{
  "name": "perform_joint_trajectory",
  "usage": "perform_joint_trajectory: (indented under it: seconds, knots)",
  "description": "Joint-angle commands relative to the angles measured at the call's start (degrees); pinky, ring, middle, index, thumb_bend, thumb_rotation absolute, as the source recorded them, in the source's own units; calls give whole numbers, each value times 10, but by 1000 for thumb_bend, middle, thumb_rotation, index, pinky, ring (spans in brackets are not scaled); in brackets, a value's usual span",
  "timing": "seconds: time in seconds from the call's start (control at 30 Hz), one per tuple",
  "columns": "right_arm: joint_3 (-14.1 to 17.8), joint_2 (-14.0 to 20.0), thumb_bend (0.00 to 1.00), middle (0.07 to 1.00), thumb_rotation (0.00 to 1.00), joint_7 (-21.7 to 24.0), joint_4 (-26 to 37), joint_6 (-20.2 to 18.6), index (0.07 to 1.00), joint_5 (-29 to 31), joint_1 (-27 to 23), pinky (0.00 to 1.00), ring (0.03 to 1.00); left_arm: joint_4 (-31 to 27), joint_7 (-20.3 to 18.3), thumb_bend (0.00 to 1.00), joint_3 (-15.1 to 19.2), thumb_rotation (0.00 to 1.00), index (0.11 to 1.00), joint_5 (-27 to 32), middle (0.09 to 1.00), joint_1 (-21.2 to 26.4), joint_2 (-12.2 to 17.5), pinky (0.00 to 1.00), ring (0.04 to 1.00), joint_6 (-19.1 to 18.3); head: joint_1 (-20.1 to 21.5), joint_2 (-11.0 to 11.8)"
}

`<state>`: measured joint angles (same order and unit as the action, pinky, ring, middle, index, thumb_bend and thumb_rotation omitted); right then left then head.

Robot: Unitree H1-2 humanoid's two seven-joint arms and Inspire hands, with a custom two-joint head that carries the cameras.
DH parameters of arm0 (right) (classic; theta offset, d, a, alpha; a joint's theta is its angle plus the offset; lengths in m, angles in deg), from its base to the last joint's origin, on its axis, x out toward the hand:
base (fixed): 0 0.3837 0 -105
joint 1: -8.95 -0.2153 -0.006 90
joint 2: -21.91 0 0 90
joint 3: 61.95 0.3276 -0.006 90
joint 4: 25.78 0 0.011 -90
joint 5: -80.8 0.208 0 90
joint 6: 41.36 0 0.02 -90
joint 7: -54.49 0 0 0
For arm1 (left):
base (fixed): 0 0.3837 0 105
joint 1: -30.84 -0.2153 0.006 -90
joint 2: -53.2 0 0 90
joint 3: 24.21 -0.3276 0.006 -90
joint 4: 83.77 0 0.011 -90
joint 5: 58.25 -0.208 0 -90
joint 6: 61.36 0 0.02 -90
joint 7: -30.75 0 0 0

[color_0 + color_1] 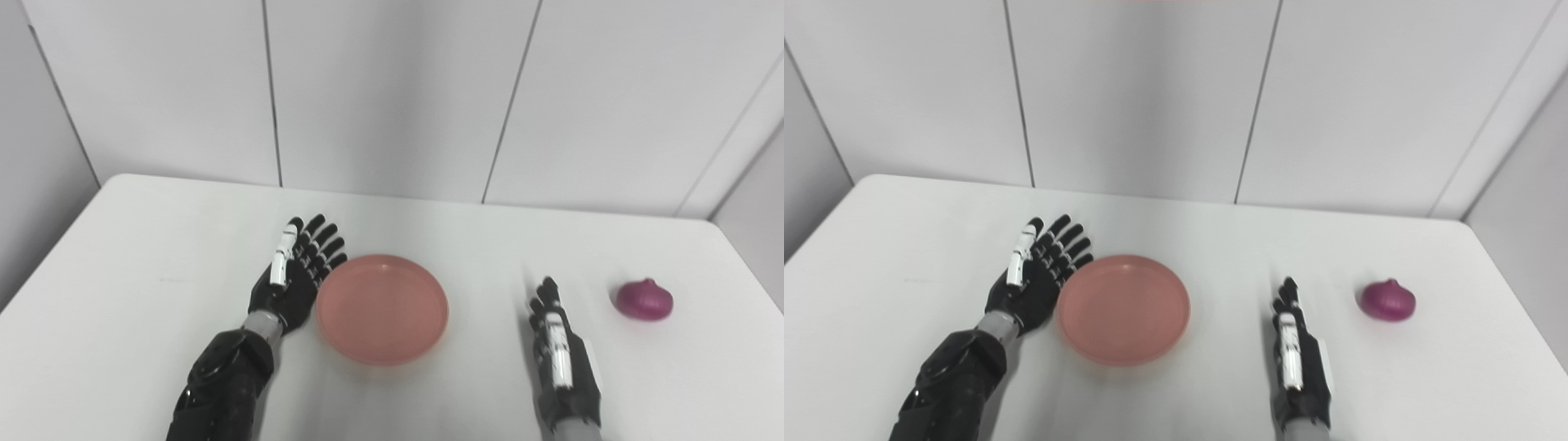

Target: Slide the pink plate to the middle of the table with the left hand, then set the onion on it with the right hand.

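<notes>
Fingers [315, 245] of your left hand [294, 278] are lying straight and fanned slightly apart, holding nothing, palm side turned toward the pink plate [382, 309]. The hand is sitting at the plate's left rim, the fingertips reaching past its far-left edge; contact with the rim looks likely, but you cannot confirm it from either eye view. The plate is resting flat on the white surface [153, 288], roughly at the middle, and is carrying nothing.

Moving right: your right hand [560, 355] is lying edge-on above the surface, thumb side up, fingers extended and pressed close together, gripping nothing. It is sitting well clear of the plate's right rim and pointing toward the far edge of the surface.

Farthest right: the onion [644, 299], purple-red, is sitting on the bare surface near the right edge, apart from your right hand and well apart from the plate.
</notes>
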<state>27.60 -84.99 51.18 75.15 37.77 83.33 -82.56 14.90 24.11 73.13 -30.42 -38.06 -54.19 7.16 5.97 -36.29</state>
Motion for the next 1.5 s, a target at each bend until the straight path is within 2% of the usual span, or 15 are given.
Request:
perform_joint_trajectory:
  seconds: [0.0, 0.23, 0.57, 0.97, 1.27, 1.33, 1.47]
  knots:
    - [-15, -12, 213, 1000, 1000, 8, -3, -13, 1000, -4, -5, 1000, 1000, -11, 4, 429, -7, 1000, 962, -4, 971, 0, -8, 950, 963, -15, 8, -4]
    - [-18, -15, 229, 1000, 1000, 7, 2, -13, 1000, -12, -6, 1000, 1000, -22, 2, 433, -21, 1000, 968, -13, 976, -5, -14, 965, 970, -19, 20, -16]
    - [-23, -16, 235, 1000, 997, 7, 5, -9, 1000, -17, -6, 1000, 1000, -45, 6, 428, -36, 1000, 959, -14, 971, -17, -25, 949, 959, -32, 28, -20]
    - [-24, -17, 237, 1000, 1000, 4, 9, -20, 1000, -23, -4, 1000, 1000, -54, 4, 437, -48, 1000, 956, -18, 965, -26, -25, 927, 948, -35, 35, -19]
    - [-24, -12, 221, 1000, 1000, 8, 13, -11, 1000, -25, -2, 1000, 1000, -54, 6, 427, -50, 1000, 954, -17, 964, -32, -28, 920, 948, -31, 49, -10]
    - [-28, -10, 232, 1000, 1000, 8, 24, -10, 1000, -32, -1, 1000, 1000, -56, 6, 429, -48, 1000, 951, -16, 963, -34, -27, 919, 946, -30, 60, -11]
    - [-39, -3, 396, 1000, 1000, -4, 58, -18, 1000, -81, -3, 1000, 990, -60, 1, 427, -51, 1000, 956, -19, 968, -39, -23, 932, 954, -24, 79, -11]
